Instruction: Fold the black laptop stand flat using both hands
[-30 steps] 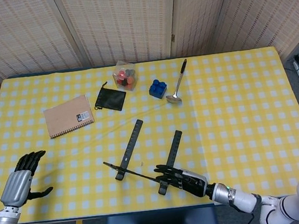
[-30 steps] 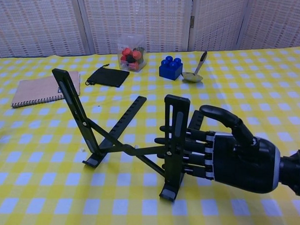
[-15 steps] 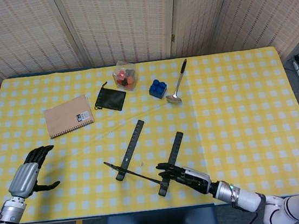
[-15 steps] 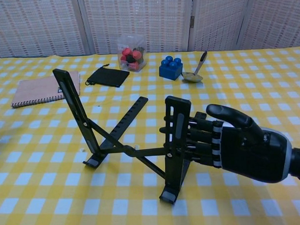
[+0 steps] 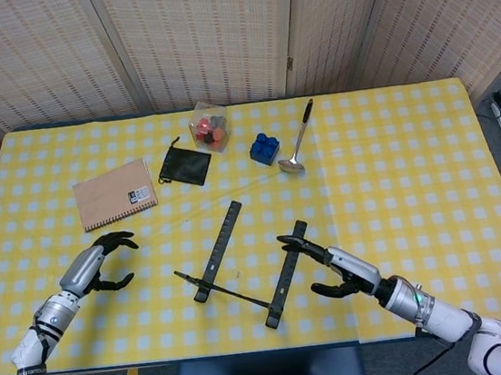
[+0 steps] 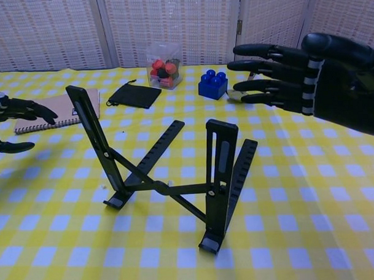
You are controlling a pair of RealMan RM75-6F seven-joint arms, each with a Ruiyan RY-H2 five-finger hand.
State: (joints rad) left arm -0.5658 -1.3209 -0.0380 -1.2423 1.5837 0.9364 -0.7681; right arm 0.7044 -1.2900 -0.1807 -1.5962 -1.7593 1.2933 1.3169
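Observation:
The black laptop stand (image 5: 246,263) (image 6: 169,171) stands unfolded on the yellow checked table, its two slotted arms raised and joined by crossed bars. My right hand (image 5: 333,267) (image 6: 308,80) hovers open just right of the stand's right arm, fingers spread and not touching it. My left hand (image 5: 98,261) (image 6: 11,118) hangs open to the left of the stand, fingers curved, a clear gap away from the left arm.
At the back left lies a brown notebook (image 5: 115,194), with a black pouch (image 5: 184,165) beside it. A clear box of red pieces (image 5: 209,126), a blue brick (image 5: 264,148) and a metal spoon (image 5: 298,140) sit behind the stand.
My right hand has lifted off the stand's right arm and risen to the right. My left hand has moved in from the table's left edge toward the stand.

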